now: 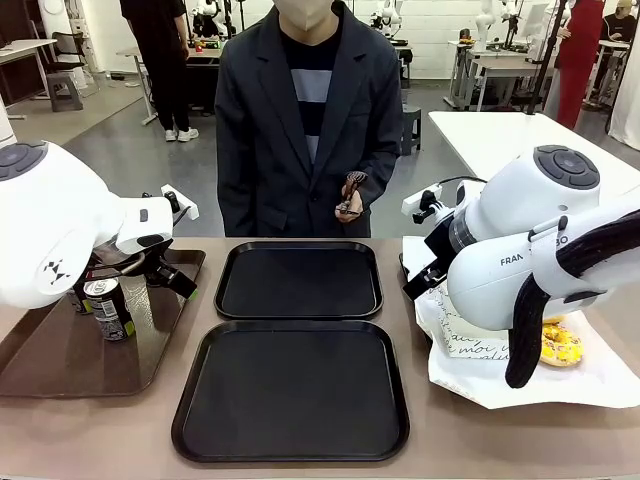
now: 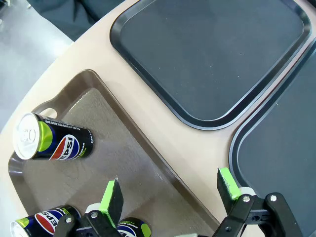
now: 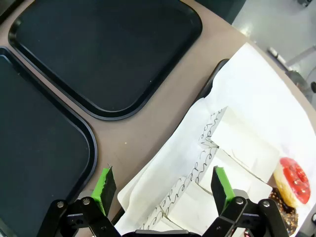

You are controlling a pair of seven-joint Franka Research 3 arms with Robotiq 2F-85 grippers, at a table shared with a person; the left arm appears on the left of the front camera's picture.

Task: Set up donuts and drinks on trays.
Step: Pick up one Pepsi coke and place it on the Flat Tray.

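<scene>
The two black trays lie mid-surface, one behind the other, almost touching: the far tray (image 1: pixel 298 282) toward the person, the near tray (image 1: pixel 290 392) toward the robot. The drinks sit to the left on a brown tray (image 1: pixel 40 365). One can (image 2: pixel 54 144) stands apart, and a second can (image 2: pixel 42 223) and a third can (image 2: pixel 134 228) stand close together beside a finger of the left gripper (image 2: pixel 170 190). That gripper hangs above the brown tray's right edge, jaws spread wide, holding nothing.

The donuts are at the right on white paper (image 3: pixel 256 94) — a red-topped donut (image 3: pixel 292 180) just beside a chocolate donut (image 3: pixel 282 219), next to paper sleeves (image 3: pixel 237 143) with black script. The right gripper (image 3: pixel 163 183) hovers over the paper's left edge, wide open and empty.

The surface (image 1: pixel 100 430) is tan. At its far side the person's hand (image 1: pixel 350 205) holds a small dark item I cannot identify.
</scene>
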